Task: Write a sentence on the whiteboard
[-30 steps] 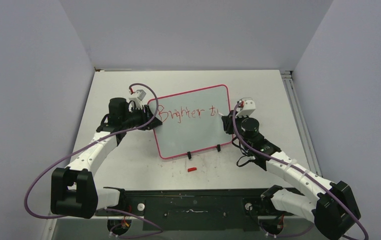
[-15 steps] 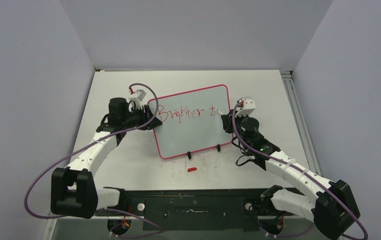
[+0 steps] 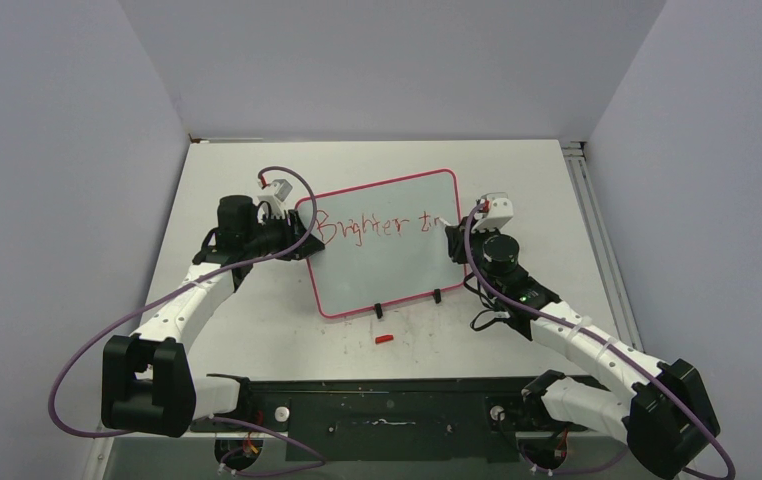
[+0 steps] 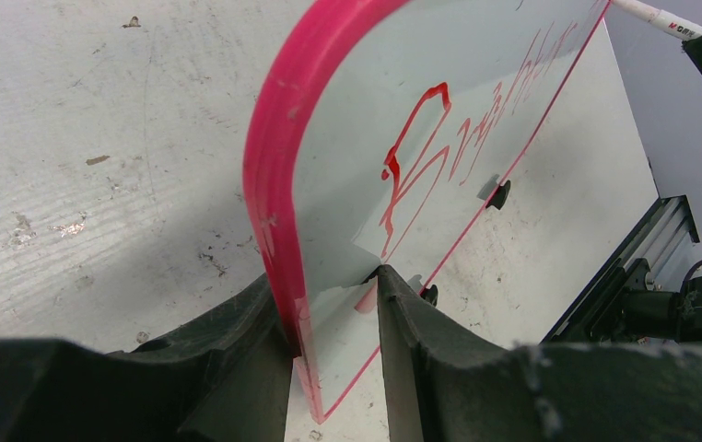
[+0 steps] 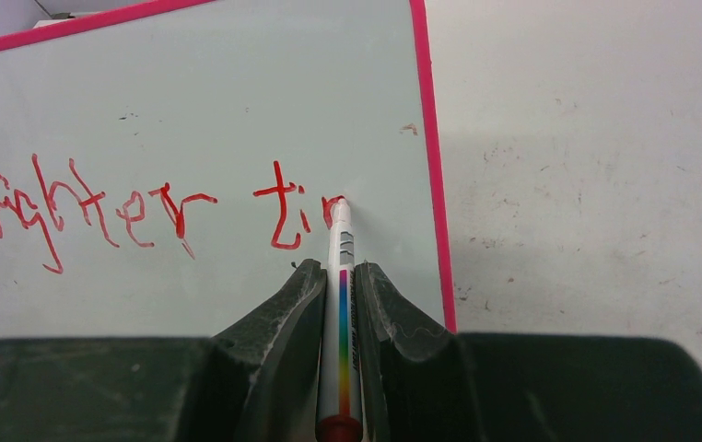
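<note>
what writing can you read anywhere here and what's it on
"Brighter ti", then the first stroke of an unfinished letter: red handwriting on the whiteboard.
Small print on the marker barrel: only partly legible in the left wrist view, too small to read in the right.
No other text is visible.

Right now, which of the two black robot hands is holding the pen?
The right gripper: it pinches the white rainbow-striped marker writing red letters. The left gripper clamps the edge of the pink-framed whiteboard.
</note>
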`<state>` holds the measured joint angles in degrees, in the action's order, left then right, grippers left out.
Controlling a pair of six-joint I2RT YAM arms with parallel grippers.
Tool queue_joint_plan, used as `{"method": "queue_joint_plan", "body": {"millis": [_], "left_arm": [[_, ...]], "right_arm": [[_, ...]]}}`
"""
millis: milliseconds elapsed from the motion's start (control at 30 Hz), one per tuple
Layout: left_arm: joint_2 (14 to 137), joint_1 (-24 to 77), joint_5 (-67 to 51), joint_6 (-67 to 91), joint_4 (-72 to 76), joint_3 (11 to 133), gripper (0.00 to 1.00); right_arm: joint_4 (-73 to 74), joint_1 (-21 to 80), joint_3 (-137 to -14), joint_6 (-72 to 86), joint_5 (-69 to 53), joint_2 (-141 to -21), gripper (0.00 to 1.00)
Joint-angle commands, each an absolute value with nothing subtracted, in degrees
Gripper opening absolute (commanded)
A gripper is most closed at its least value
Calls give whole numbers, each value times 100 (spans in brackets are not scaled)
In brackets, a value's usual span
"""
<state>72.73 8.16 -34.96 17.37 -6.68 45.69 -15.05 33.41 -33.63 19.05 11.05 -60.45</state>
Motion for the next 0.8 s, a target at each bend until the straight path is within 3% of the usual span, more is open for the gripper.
{"method": "queue_joint_plan", "body": {"millis": [0, 767], "left_arm": [[7077, 800, -3507, 1696, -430, 4761, 33], [7063, 806, -3544, 1714, -402, 4746, 33]], "right_arm": [[-1696, 3299, -3402, 1884, 1302, -5976, 5], [-1591, 3301, -3192, 2044, 1230, -5810, 5]]}}
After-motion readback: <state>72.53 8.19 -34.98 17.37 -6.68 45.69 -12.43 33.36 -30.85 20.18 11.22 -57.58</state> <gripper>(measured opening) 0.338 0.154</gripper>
